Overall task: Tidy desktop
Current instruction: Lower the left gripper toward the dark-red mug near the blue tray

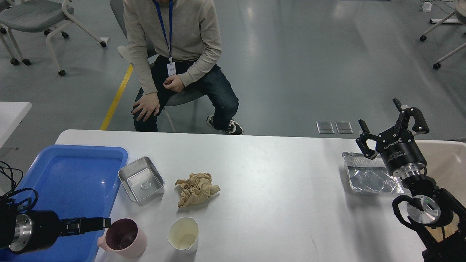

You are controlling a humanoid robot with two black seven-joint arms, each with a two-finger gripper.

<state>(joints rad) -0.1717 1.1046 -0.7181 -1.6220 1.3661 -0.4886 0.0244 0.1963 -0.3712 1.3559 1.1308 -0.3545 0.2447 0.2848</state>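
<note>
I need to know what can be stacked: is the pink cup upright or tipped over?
Upright: the pink cup stands on the desktop with its open mouth facing up.

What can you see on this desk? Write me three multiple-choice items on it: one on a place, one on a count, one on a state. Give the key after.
1. Where does the crumpled brown paper lie?
A. In the blue tray
B. On the desktop, right of the metal tin
C. In the beige bin

2. How many cups stand on the desktop?
A. Four
B. One
C. Two

3. How do the jaws of the right gripper stand?
A. Spread open, holding nothing
B. Shut on the foil tray
C. Shut on a cup

Key:
1 B, the paper sits on the bare tabletop beside the tin.
2 C, only the pink cup and the cream cup are there.
3 A, a clear gap shows between the jaws, with nothing in it.
</note>
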